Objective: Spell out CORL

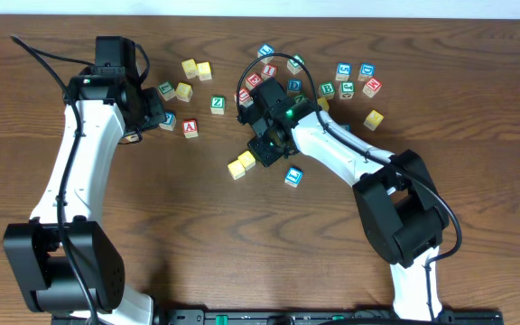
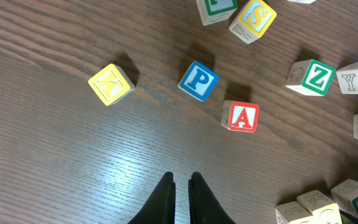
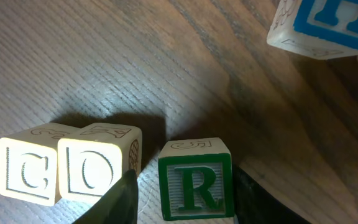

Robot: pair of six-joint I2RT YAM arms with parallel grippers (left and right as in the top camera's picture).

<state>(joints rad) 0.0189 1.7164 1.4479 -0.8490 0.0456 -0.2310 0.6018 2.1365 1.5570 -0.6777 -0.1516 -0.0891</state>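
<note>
Right gripper (image 3: 186, 198): your fingers straddle the green R block (image 3: 195, 186), with a slit of table showing at the left finger.
R block: just right of the O block (image 3: 93, 171), not touching.
C block (image 3: 25, 172): against O's left side.
Left gripper (image 2: 181, 190): nearly closed, holding nothing.

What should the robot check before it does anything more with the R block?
1. C and O touching, upright: ok.
2. R upright, right of O: ok.
3. R snug against O: not ok, a gap shows.
4. Right gripper fingers on both sides of R: ok; squeezing it: cannot tell.
5. Left gripper out of the way: ok, shut and empty, away from the row.
6. L spotted: cannot tell, none readable.
</note>
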